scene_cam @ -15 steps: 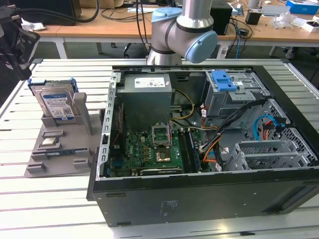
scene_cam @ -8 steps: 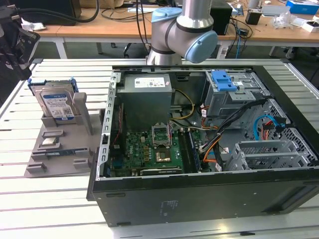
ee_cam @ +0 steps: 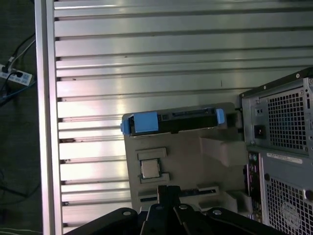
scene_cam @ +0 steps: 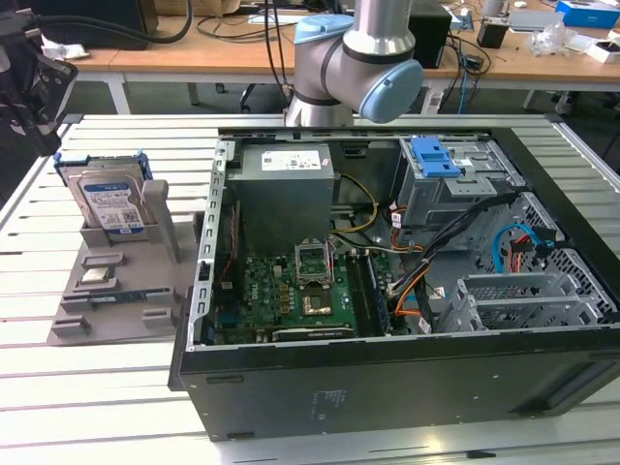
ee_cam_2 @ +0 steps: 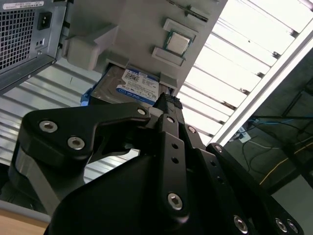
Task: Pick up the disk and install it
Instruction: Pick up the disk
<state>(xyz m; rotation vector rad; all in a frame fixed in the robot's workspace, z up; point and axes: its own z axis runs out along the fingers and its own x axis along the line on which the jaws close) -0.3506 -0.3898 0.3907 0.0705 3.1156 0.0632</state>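
Note:
The disk (scene_cam: 111,199) is a silver drive with a white-and-blue label and blue rails. It stands on edge in a slot of a grey holder (scene_cam: 145,291) on the exterior view's left. My gripper (scene_cam: 34,82) hangs above and beyond it, apart from it. The second wrist view has the disk (ee_cam_2: 129,85) just past my fingertips (ee_cam_2: 168,102). Edge-on in the first wrist view, the disk (ee_cam: 181,121) shows its blue rails, with my gripper (ee_cam: 167,192) short of it over the holder. The fingers look shut with nothing between them.
An open black computer case (scene_cam: 387,387) fills the middle and right, with a blue-latched drive bay (scene_cam: 436,158) at its back. A small square processor chip (scene_cam: 97,274) lies on the grey holder. The slatted metal table (scene_cam: 97,387) carries everything.

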